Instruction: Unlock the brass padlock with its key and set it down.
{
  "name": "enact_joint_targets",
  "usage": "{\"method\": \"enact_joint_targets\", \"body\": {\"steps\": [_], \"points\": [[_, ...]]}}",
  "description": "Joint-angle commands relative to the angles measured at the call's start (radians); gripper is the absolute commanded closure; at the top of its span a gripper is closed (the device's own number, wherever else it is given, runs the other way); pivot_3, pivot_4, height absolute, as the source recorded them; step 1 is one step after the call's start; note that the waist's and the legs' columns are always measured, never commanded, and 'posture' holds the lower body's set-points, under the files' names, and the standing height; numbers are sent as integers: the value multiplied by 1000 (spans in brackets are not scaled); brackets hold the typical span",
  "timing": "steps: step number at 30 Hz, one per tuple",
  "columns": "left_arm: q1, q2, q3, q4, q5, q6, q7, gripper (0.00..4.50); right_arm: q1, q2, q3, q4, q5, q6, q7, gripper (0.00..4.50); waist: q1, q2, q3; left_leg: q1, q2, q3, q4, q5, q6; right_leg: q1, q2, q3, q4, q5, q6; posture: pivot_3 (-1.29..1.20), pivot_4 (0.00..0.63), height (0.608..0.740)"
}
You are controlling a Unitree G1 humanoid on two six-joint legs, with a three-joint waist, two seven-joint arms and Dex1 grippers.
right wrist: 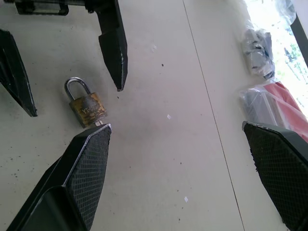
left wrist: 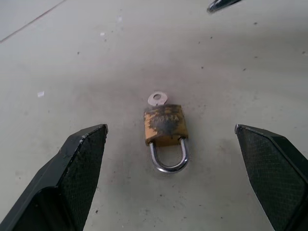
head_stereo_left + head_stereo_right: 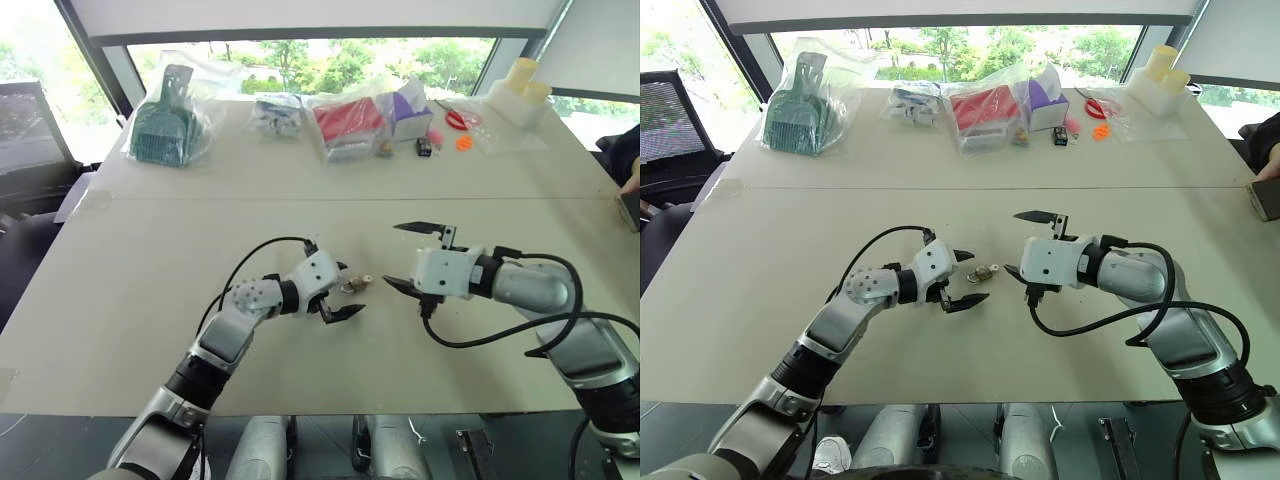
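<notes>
The brass padlock (image 2: 165,126) lies flat on the pale table (image 3: 150,260), its silvery shackle (image 2: 168,156) toward my left wrist camera. The key's (image 2: 156,98) silver head sticks out of the padlock's far end. Both shackle legs seem to sit in the body. My left gripper (image 3: 345,292) is open, a black finger on each side of the padlock (image 3: 354,285), not touching it. My right gripper (image 3: 392,254) is open just to the right, empty, with its lower finger (image 1: 84,168) close to the key end of the padlock (image 1: 86,108).
Along the far edge lie bagged goods: a green item (image 3: 165,115), a red pack (image 3: 350,122), a purple box (image 3: 410,108), red scissors (image 3: 455,120) and white containers (image 3: 520,88). A person's hand (image 3: 630,178) is at the right edge.
</notes>
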Motion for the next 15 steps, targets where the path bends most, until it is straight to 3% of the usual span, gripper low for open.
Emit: {"method": "enact_joint_targets", "body": {"steps": [1,6,7,9,15], "points": [[-24,-32,5,19,12,32,38,76,-5,-8,-37,-20,-2,-4,-1,0,1,0,0,0,0,0,0,0,0,0,0,0,0,0,0,0,150,740],[-20,-66,0,18,16,87,76,76,-2,-8,-45,-26,-3,1,-1,0,1,0,0,0,0,0,1,0,0,1,0,0,0,0,0,0,150,740],[-20,-70,-2,17,18,96,81,313,-1,-8,-45,-28,-4,2,-1,0,1,0,0,0,0,0,1,0,0,1,0,0,0,0,0,0,150,740],[-19,-74,-8,8,20,111,85,985,2,-8,-46,-31,-4,4,-2,0,1,0,0,0,0,-1,2,0,0,1,0,0,0,0,0,0,150,740],[-19,-63,-20,-13,39,130,89,3664,2,-10,-49,-32,-4,5,-1,0,-1,0,0,0,0,-1,2,0,0,1,0,0,0,0,0,0,150,740]]}}
